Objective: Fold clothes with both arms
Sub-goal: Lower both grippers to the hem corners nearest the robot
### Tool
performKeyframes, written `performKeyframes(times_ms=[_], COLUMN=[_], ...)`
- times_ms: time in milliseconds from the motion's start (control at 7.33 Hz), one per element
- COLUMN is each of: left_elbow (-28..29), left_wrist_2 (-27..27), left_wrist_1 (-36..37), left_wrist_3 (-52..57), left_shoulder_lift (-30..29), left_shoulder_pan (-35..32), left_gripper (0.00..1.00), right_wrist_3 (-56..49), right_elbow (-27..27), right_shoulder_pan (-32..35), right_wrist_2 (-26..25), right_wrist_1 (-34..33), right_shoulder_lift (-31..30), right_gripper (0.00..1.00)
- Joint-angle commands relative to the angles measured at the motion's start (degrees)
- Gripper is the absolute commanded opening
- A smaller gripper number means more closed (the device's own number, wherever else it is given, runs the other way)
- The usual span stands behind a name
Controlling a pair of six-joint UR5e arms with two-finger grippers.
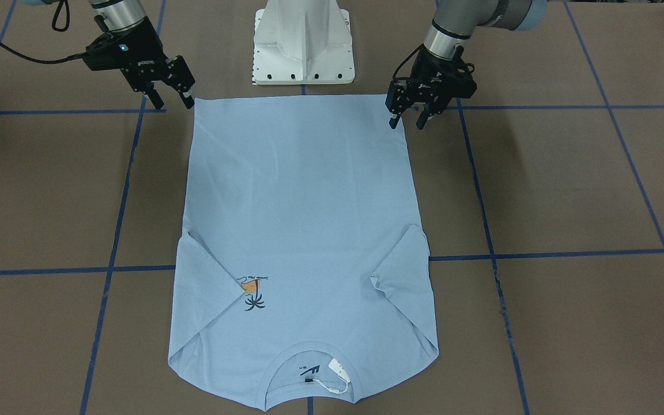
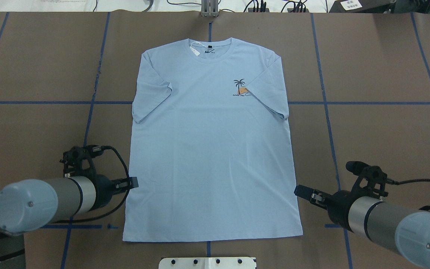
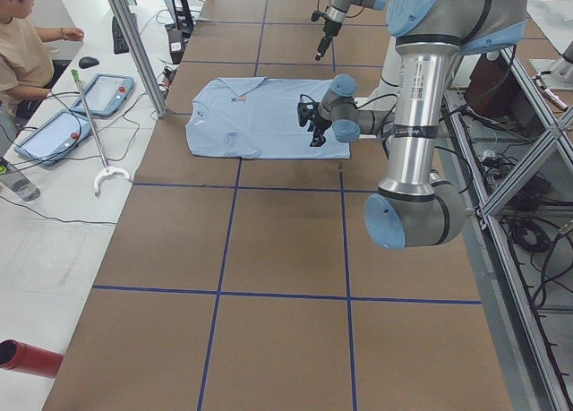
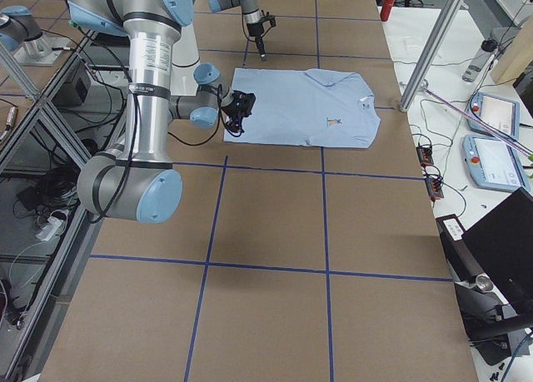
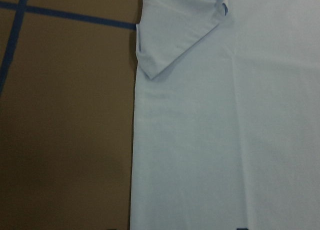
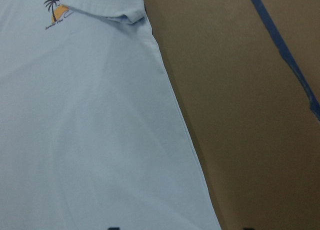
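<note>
Overhead exterior view has the shirt (image 2: 211, 149) flat in the middle of the table (image 2: 368, 130), front up, collar (image 2: 210, 56) at 12 o'clock and hem (image 2: 211, 236) at 6 o'clock. Both sleeves (image 2: 151, 93) are turned in over the chest, one just touching the print (image 2: 240, 87); that step looks done. The body lies at full length, so the lengthwise folds are left. The left gripper (image 1: 407, 123) hangs near the hem corner at 7 o'clock, the right gripper (image 1: 173, 104) near the one at 5 o'clock. Each has its fingers spread and holds nothing, just beside the cloth, apparently ready to take the corners.
</note>
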Motion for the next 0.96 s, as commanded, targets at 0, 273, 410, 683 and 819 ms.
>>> performKeyframes(times_ms=[0, 273, 410, 683, 819], left_elbow=[0.06, 0.14, 0.23, 0.41, 0.58], left_wrist_2=[4.14, 4.33, 4.33, 4.33, 4.33], left_wrist_1=[0.33, 0.5, 0.59, 0.68, 0.68], left_wrist_3=[-6.45, -8.39, -8.4, -8.4, -8.4], left_shoulder_lift=[2.0, 2.8, 2.97, 2.97, 2.97], left_shoulder_pan=[8.34, 12.22, 13.2, 14.0, 13.91], left_gripper=[0.58, 0.58, 0.58, 0.57, 0.51], right_wrist_3=[3.0, 3.08, 3.0, 3.17, 3.08], right_elbow=[0.16, -0.1, -0.27, -0.71, -0.71], right_shoulder_pan=[-4.01, -4.01, -4.1, -4.1, -4.1], right_wrist_2=[-3.88, -4.06, -4.15, -4.32, -4.67], right_wrist_1=[-0.8, -0.8, -0.8, -0.8, -0.8], right_shoulder_lift=[-0.17, -0.17, -0.08, -0.08, -0.08], right_gripper=[0.83, 0.83, 0.83, 0.83, 0.83])
